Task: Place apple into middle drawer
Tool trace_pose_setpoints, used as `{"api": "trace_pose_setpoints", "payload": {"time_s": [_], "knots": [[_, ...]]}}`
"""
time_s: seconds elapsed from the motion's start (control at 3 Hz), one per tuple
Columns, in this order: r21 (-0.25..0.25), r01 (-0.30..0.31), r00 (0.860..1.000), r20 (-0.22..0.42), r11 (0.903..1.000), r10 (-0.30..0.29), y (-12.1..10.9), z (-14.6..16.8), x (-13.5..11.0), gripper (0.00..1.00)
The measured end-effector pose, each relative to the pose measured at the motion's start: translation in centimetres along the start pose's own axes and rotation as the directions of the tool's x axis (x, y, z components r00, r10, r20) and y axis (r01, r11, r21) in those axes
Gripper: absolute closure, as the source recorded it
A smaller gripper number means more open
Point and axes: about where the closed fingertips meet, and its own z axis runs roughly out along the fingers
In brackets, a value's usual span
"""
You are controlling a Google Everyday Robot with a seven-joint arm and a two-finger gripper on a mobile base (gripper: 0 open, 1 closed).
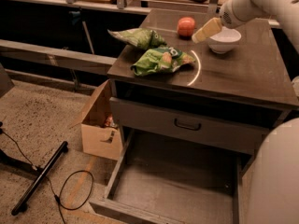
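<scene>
The apple (186, 26), small, round and red-orange, sits on the cabinet top (233, 73) near its back edge. My gripper (206, 31) hangs just right of the apple and slightly above the top, between the apple and a white bowl (224, 40). It holds nothing that I can see. The middle drawer (177, 181), large and grey, is pulled out low at the front of the cabinet, and its flat floor is bare.
Two green crinkled snack bags (140, 37) (161, 59) lie on the left of the top. A slightly open drawer with a dark handle (187, 124) sits above the open drawer. A cardboard box (99, 127), a black stand (39, 178) and a cable (77, 190) are on the floor to the left.
</scene>
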Motion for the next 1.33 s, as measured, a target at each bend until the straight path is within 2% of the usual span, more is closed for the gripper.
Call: {"api": "trace_pose_setpoints", "payload": {"time_s": [0.33,0.67,1.0,1.33], "knots": [[0.005,-0.04,0.996,0.075,0.9992,0.039,0.3,3.2,-1.3,0.0],[0.011,-0.012,0.994,0.111,0.9999,0.011,0.6,6.4,-3.2,0.0],[0.028,0.001,0.994,0.108,0.9996,-0.004,0.4,8.7,-4.4,0.0],[0.034,-0.027,0.995,0.098,0.9991,0.023,0.0,10.2,-5.1,0.0]]}}
